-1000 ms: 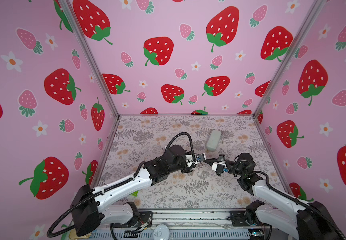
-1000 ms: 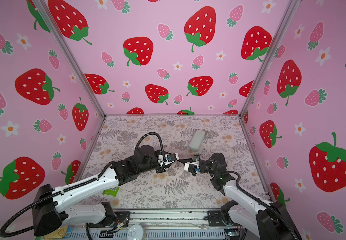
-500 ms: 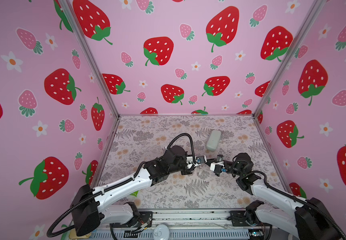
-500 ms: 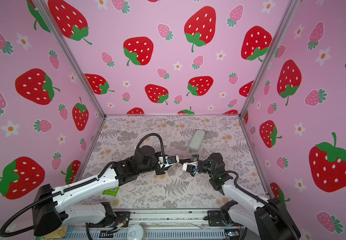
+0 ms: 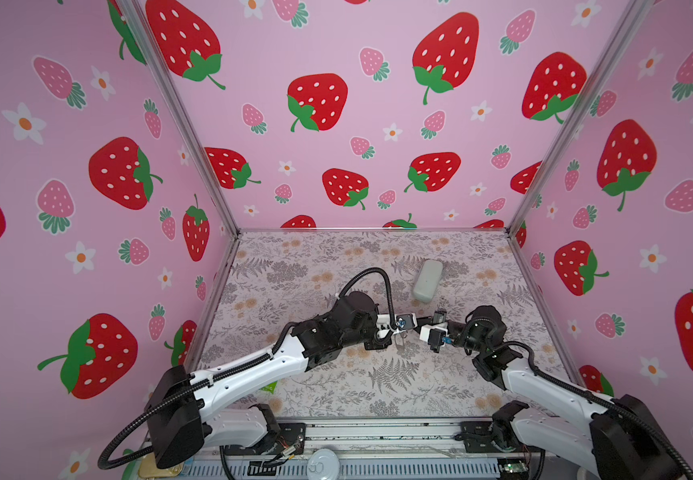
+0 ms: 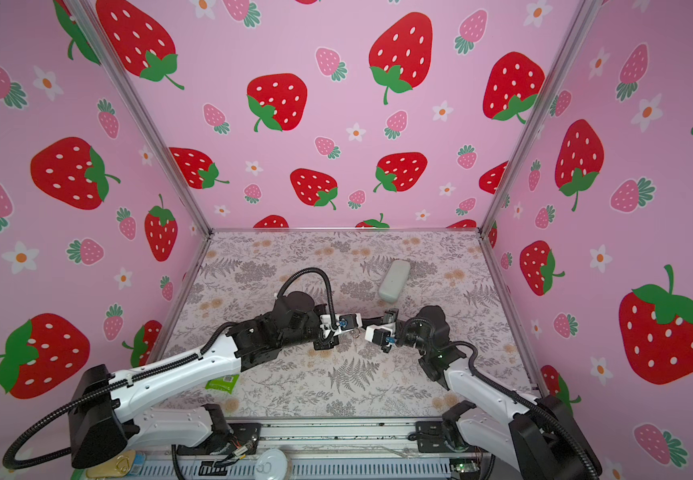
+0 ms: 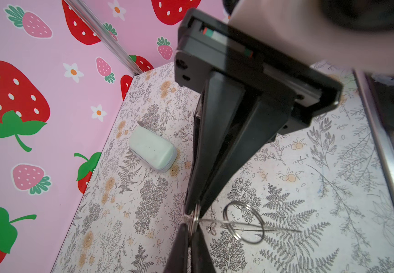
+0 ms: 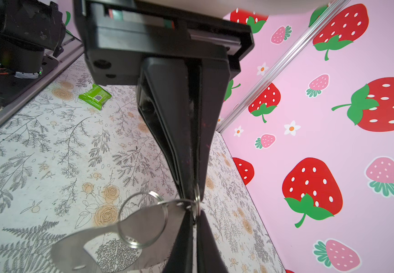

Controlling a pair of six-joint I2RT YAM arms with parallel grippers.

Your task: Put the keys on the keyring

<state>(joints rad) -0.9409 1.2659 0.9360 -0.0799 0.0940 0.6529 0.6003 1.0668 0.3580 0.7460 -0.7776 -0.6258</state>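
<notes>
Two end effectors met tip to tip above the table (image 7: 321, 189). The left end effector (image 7: 192, 208), apart a second before, had closed, and the right end effector (image 8: 191, 196) was pressed together too. Both seemed to nip one small ring (image 7: 195, 219). Just beside the tips hung the keyring (image 8: 134, 245) with the flat silvery key (image 8: 68, 251) across it. Whether it was fully threaded could not be told. With both sides now held, feeding the key round looked possible.

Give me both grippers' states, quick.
Left gripper: closed, pinching the small metal keyring at its tips.
Right gripper: closed, pinching the same keyring from the opposite side.
</notes>
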